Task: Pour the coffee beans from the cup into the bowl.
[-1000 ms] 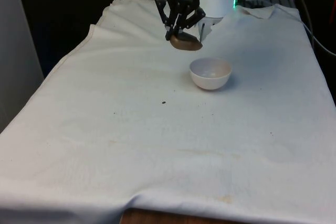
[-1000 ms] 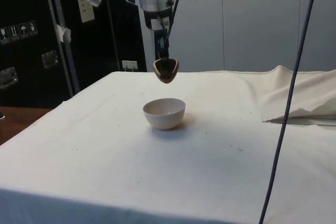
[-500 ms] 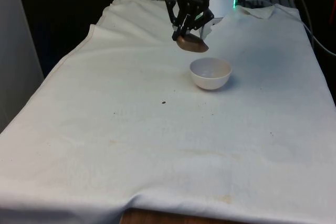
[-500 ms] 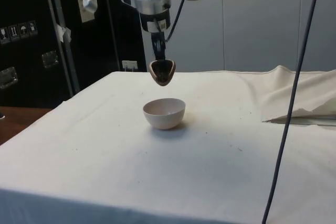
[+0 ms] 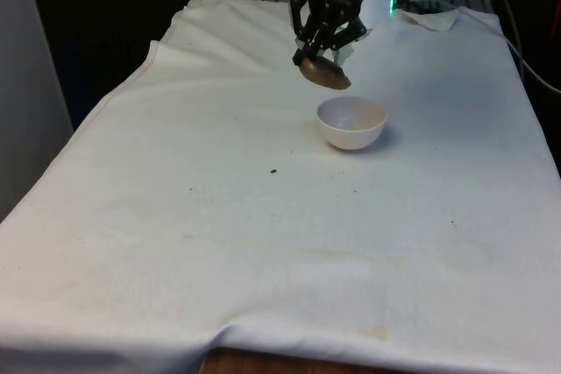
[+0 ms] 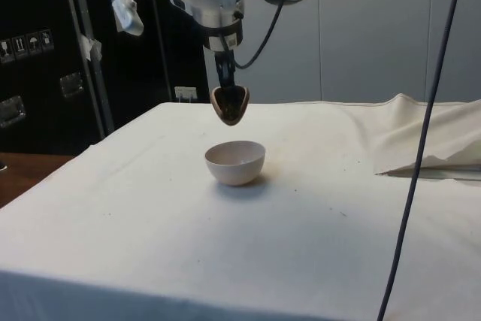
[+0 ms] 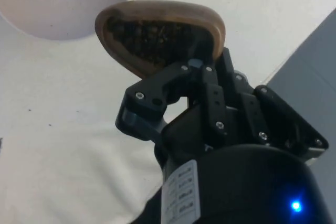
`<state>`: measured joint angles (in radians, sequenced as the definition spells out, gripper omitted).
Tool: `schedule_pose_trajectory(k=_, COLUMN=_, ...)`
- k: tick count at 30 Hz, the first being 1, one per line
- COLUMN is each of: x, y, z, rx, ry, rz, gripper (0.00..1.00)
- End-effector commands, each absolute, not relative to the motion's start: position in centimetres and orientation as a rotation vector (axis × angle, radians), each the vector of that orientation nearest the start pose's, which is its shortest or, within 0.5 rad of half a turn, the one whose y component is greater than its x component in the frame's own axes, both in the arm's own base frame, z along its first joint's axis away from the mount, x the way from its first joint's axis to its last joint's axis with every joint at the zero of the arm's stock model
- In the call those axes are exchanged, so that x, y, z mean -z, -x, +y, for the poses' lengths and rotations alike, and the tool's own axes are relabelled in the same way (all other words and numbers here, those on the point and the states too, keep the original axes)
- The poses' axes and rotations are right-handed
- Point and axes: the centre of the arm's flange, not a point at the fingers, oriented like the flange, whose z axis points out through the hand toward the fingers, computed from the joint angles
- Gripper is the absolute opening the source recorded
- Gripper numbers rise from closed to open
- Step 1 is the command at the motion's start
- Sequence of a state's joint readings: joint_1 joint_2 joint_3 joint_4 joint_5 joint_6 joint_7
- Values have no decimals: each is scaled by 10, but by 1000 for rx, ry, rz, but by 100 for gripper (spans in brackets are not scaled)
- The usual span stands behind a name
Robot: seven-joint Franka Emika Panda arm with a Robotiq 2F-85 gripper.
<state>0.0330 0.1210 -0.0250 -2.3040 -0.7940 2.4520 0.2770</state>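
Observation:
A small brown wooden cup [image 5: 324, 74] hangs in the air, tilted, with my black gripper [image 5: 326, 48] shut on its rim. In the wrist view the cup [image 7: 157, 38] holds dark coffee beans and my gripper [image 7: 181, 74] pinches its edge. A white bowl [image 5: 351, 122] stands on the cloth just below and to the front view's right of the cup. From the side, the cup [image 6: 230, 104] hovers a short way above the bowl [image 6: 235, 162], whose inside [image 7: 63, 1] holds no beans.
A white cloth [image 5: 263, 216] covers the table, with a few dark specks [image 5: 273, 171] in front of the bowl. A bunched fold of cloth [image 6: 428, 140] lies at the side view's right, and a black cable [image 6: 413, 171] hangs there.
My gripper has carried the cup to the front view's right, closer over the bowl, and tipped it further. The bowl has not moved.

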Motion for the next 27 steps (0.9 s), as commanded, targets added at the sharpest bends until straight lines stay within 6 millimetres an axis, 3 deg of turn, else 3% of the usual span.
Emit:
schedule_pose_trajectory(k=1, x=-300, y=-523, z=6, rx=198, ry=3599, rz=-635, gripper=0)
schedule_pose_trajectory(k=14, x=-290, y=-510, z=36, rx=252, ry=3673, rz=-644, gripper=0)
schedule_pose_trajectory(k=27, x=-283, y=-505, z=53, rx=218, ry=3735, rz=-688, gripper=0)
